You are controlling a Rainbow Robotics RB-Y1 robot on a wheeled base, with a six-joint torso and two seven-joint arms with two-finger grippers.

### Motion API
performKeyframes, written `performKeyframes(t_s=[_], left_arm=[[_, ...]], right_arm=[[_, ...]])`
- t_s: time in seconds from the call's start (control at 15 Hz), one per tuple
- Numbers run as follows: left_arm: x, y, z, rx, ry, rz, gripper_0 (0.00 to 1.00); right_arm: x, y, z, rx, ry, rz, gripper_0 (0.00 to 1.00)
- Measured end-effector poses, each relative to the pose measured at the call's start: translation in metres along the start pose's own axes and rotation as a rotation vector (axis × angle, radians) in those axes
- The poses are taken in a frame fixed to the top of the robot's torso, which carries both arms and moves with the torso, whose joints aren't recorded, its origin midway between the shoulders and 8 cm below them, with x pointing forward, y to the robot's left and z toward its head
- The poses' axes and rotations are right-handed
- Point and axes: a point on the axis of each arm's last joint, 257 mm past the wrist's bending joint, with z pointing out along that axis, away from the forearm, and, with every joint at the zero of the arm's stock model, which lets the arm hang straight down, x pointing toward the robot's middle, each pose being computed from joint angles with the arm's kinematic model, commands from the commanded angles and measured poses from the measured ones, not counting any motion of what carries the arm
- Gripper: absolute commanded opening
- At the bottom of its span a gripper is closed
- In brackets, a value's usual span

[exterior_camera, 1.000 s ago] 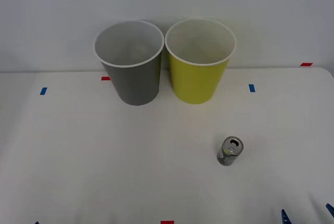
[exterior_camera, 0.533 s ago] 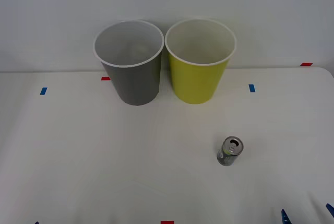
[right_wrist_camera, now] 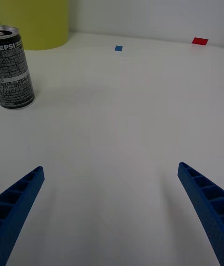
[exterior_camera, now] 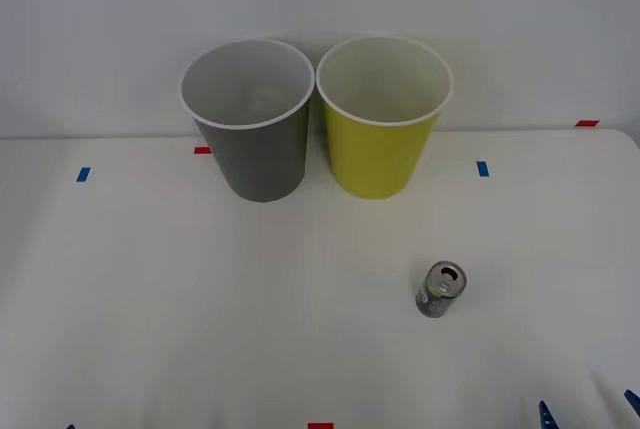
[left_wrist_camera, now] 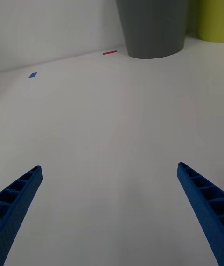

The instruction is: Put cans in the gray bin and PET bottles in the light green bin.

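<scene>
Your right gripper [right_wrist_camera: 112, 210] sat low over the table [exterior_camera: 200, 329] at its near right corner, its 2 blue ribbed fingers [right_wrist_camera: 203, 200] spread wide with nothing between them, and from its wrist view the can [right_wrist_camera: 15, 67] stood ahead and off to one side, well apart from the fingers. Your left gripper [left_wrist_camera: 112, 210] waited at the near left, jaws likewise spread and empty, facing the gray bin [left_wrist_camera: 151, 9]. In the front view the can [exterior_camera: 440, 290] stood upright on the right half of the table, pull-tab hole showing on top, nearer to you than the light green bin [exterior_camera: 383, 114] and well clear of both bins; the gray bin [exterior_camera: 250, 119] stood just left of the green one, rims almost touching. You could judge the can opened and probably empty, so light, easily tipped by a glancing finger, with a thin wall that would dent under a hard squeeze and a smooth printed skin that might slip. The sensible hold looked like the middle of its side, fingers on opposite sides of the cylinder, closing gently. Since it was headed for the farther gray bin, you would have wanted a grip secure enough for the carry across.
</scene>
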Motion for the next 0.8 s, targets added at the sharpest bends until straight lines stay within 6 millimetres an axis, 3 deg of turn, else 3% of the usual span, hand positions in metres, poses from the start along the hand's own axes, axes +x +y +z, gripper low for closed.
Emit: performKeyframes(t_s=[0.8], left_arm=[[0.0000, 0.0000, 0.0000, 0.000, 0.000, 0.000, 1.00]], right_arm=[[0.0000, 0.0000, 0.0000, 0.000, 0.000, 0.000, 1.00]])
